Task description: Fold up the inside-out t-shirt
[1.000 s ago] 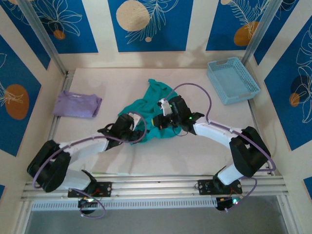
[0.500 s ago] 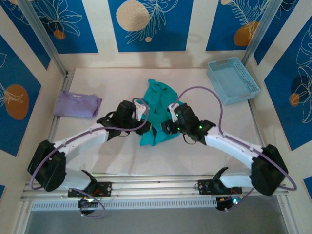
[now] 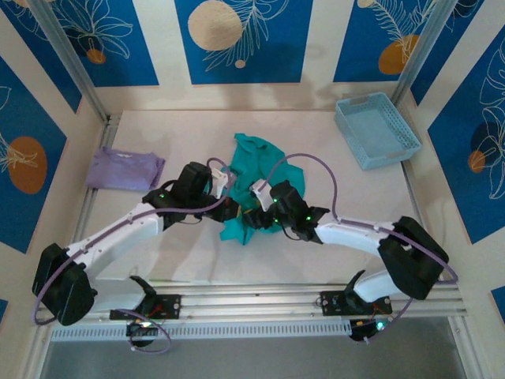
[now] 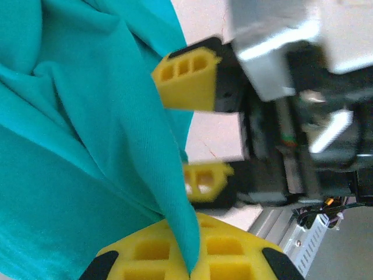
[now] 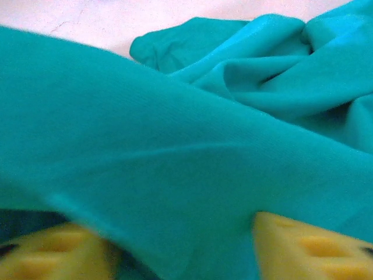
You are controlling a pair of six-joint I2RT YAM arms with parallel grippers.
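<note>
Left wrist view: our left gripper (image 4: 189, 259) pinches the inside-out t-shirt (image 4: 70, 146), our right gripper (image 4: 175, 131) gapes alongside; we judge unbunching underway, a second grip next.

Teal-green plain soft-cloth t-shirt (image 3: 254, 154), no print. Crumpled in narrow heap approx. mid-table, stretched from nearer the far edge back toward the near edge, near end veering slightly left. Deep folds & ridges throughout, nowhere flat. Far end broader, bunched; near end narrower. Well apart from both side edges.
</note>
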